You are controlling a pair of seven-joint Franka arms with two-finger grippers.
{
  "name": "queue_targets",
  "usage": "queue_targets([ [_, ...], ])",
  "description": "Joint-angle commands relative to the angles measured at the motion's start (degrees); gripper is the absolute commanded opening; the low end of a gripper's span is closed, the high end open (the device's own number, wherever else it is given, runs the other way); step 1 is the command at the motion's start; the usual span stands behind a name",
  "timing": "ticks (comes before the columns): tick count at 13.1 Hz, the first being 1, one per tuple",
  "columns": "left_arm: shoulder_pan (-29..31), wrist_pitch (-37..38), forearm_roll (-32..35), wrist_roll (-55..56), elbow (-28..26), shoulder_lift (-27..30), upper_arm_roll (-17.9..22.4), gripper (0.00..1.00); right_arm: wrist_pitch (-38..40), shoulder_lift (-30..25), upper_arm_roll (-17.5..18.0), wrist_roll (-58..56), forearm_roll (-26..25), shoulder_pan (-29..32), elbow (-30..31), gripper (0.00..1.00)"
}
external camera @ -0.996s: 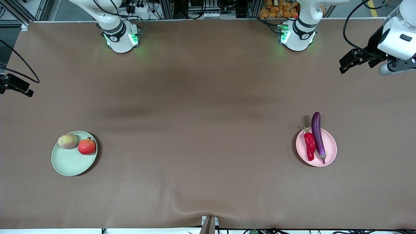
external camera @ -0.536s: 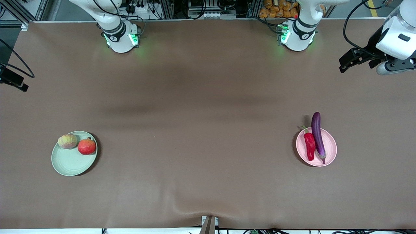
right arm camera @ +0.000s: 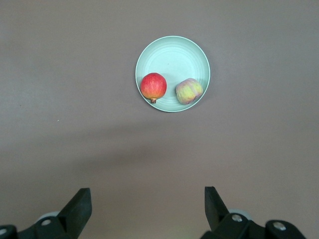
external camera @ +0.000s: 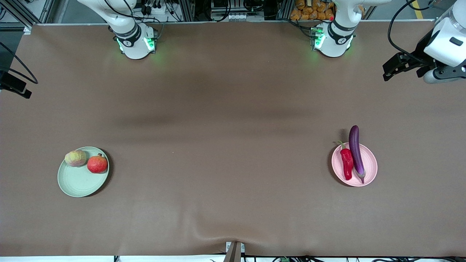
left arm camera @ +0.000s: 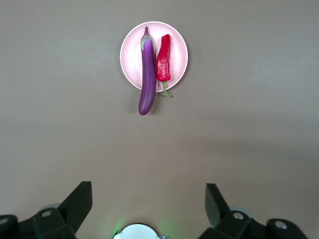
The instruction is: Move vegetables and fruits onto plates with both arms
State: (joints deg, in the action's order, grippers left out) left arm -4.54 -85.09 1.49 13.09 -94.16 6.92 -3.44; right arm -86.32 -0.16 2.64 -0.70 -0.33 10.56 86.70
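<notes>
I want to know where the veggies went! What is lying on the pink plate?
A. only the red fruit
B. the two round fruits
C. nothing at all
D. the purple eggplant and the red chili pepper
D: the eggplant and the chili pepper lie side by side on the pink plate, the eggplant's end sticking out over its rim.

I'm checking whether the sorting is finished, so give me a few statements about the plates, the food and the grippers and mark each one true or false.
1. The eggplant and chili lie on the pink plate. True.
2. Both fruits sit on the table beside the green plate. False: the red fruit and pale fruit are on it.
3. The left gripper is open and empty. True.
4. The right gripper holds the red fruit. False: it is open and empty, high over the table.
5. The eggplant fits wholly inside the plate. False: one end overhangs the rim.
</notes>
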Motion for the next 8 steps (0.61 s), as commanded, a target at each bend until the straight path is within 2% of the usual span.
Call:
queue_targets([
  [1,0.24,1.24,-0.87,-1.14,1.87,-0.33,0.19,1.00,0.80,-0.54,-0.18,-0.53,0.15,0.07,-0.22,1.00],
  [8,0.94,2.12,-2.01,-1.40,1.87,-0.24,0.19,1.00,1.07,-0.54,-0.09,-0.53,0.15,-0.19,-0.31,1.00],
])
